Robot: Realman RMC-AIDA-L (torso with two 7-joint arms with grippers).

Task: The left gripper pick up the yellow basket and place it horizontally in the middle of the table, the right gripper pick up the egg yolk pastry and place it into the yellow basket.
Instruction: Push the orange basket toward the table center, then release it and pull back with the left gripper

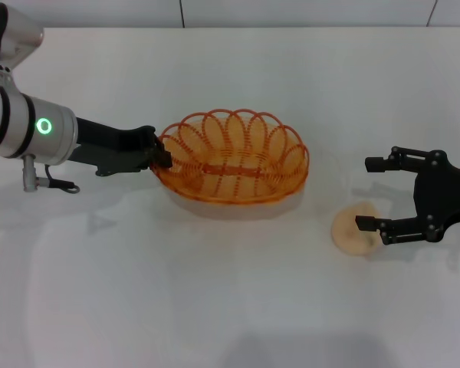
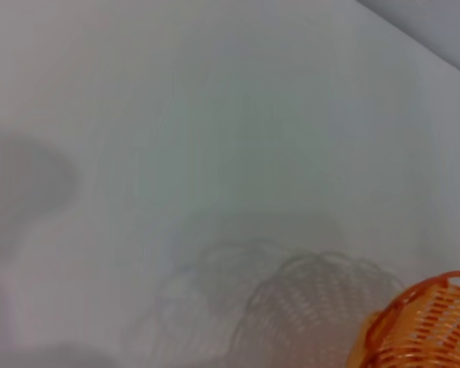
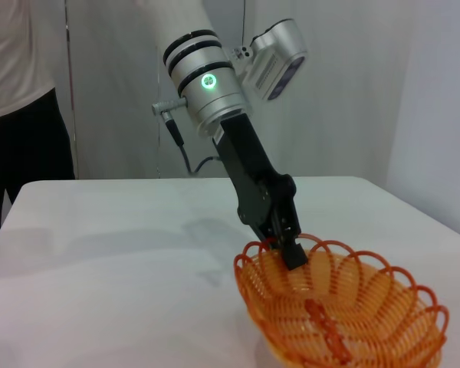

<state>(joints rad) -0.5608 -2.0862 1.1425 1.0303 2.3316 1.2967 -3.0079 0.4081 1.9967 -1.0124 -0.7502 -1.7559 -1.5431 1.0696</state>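
The yellow basket (image 1: 234,157) is near the middle of the white table (image 1: 215,307), lying lengthwise left to right. My left gripper (image 1: 162,156) is shut on its left rim. The right wrist view shows the same grip (image 3: 287,249) on the basket (image 3: 345,307). The left wrist view shows a corner of the basket (image 2: 425,326) with its shadow apart from it, so it hangs a little above the table. The egg yolk pastry (image 1: 353,230) lies on the table to the basket's right. My right gripper (image 1: 365,193) is open just beside the pastry, its near finger over the pastry's edge.
The table's far edge (image 1: 215,27) runs along the back, with a wall behind it. A person (image 3: 23,92) stands at the far side of the table in the right wrist view. Bare table lies in front of the basket.
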